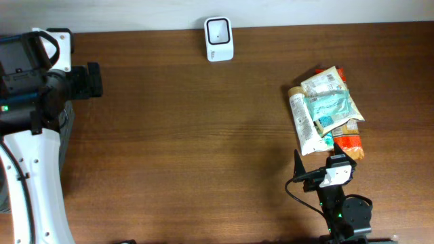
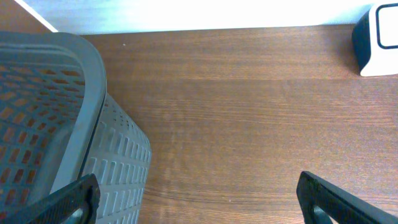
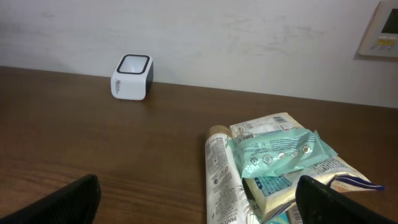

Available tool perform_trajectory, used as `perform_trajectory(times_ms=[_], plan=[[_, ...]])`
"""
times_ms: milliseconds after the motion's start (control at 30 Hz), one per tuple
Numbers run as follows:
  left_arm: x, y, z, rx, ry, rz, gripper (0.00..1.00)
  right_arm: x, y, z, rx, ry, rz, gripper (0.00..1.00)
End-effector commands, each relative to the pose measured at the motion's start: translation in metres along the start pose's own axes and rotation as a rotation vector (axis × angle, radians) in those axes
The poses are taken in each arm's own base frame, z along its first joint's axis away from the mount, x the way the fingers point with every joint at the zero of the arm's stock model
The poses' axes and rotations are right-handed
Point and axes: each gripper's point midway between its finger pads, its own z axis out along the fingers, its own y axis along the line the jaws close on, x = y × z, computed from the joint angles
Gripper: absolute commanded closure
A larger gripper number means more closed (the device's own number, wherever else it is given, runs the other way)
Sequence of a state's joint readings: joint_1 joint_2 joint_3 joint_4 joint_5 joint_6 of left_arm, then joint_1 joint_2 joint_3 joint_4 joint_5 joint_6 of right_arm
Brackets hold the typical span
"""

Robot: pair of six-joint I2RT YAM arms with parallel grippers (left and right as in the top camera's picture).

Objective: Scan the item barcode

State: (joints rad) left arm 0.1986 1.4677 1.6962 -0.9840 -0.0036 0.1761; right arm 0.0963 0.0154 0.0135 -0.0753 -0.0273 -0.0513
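A heap of packaged items lies at the right of the table: a white tube point(image 1: 304, 125), a teal pouch point(image 1: 332, 105) on top, and an orange packet point(image 1: 350, 144). The white barcode scanner point(image 1: 219, 39) stands at the back edge. My right gripper point(image 1: 317, 163) is open just in front of the heap and holds nothing. In the right wrist view the tube point(image 3: 221, 174) and teal pouch point(image 3: 280, 152) sit between and ahead of its fingers point(image 3: 199, 202). My left gripper point(image 1: 95, 80) is open at the far left, empty, over bare wood point(image 2: 199, 205).
A grey perforated basket point(image 2: 56, 93) stands at the left edge, partly under the left arm point(image 1: 66, 120). The scanner point(image 2: 379, 37) shows at the upper right of the left wrist view. A pale wall runs behind the table, with a wall panel point(image 3: 380, 28) on it.
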Motion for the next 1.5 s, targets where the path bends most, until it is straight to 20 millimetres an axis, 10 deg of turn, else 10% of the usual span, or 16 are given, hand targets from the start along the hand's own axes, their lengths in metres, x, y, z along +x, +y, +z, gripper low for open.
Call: perform_trajectory(times_ms=[0,433,700,1067,1467], plan=[[-0.002,-0.001,-0.004,0.005,-0.012,0.013,0.01,0.001,0.004,0.000,-0.022,-0.005,0.010,0.02],[-0.002,-0.001,-0.004,0.005,-0.012,0.013,0.01,0.001,0.004,0.000,-0.022,-0.005,0.010,0.02],[0.015,-0.028,-0.050,0.010,-0.291,0.061,0.01,0.001,0.004,0.000,-0.022,-0.005,0.010,0.02],[0.155,-0.061,-0.030,-0.027,-0.763,0.063,0.01,0.001,0.004,0.000,-0.022,-0.005,0.010,0.02],[0.216,-0.068,0.002,-0.021,-0.684,0.069,0.01,0.001,0.004,0.000,-0.022,-0.005,0.010,0.02]])
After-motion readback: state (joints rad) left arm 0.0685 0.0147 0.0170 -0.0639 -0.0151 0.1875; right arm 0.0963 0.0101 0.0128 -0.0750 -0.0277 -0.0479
